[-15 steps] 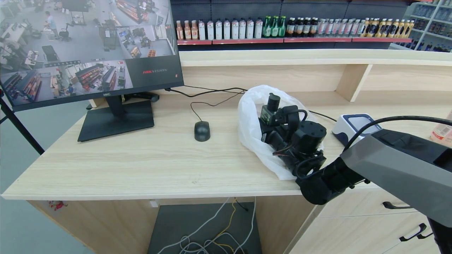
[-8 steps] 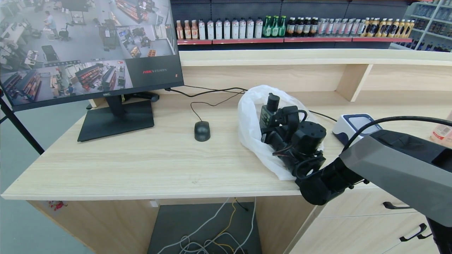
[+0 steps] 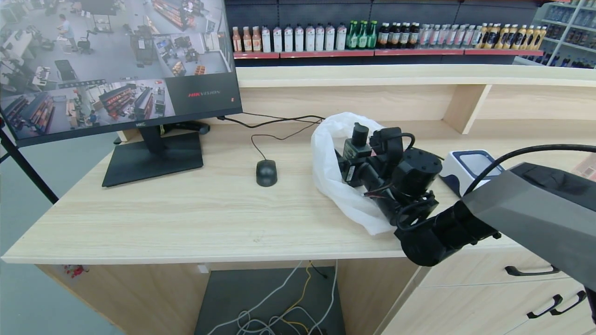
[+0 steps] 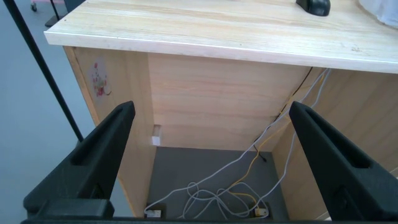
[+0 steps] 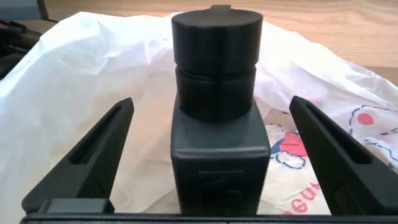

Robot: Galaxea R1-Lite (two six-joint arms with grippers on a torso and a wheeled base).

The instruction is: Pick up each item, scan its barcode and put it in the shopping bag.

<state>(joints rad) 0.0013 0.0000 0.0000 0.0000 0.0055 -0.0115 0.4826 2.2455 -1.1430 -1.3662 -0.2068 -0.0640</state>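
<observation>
My right gripper (image 5: 211, 106) hangs over the bag (image 5: 93, 62) with jaws wide apart on 2 sides of the bottle (image 5: 216, 74), touching nothing, I think to leave it standing inside, while my left gripper (image 4: 211, 112) hangs open and empty beside the counter (image 4: 186, 31).

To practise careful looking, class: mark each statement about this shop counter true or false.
1. The right gripper is open around the dark bottle. True.
2. The shopping bag is black. False: it is white.
3. The mouse lies between the monitor and the bag. True.
4. The left gripper holds a bottle. False: it is open and empty.
</observation>
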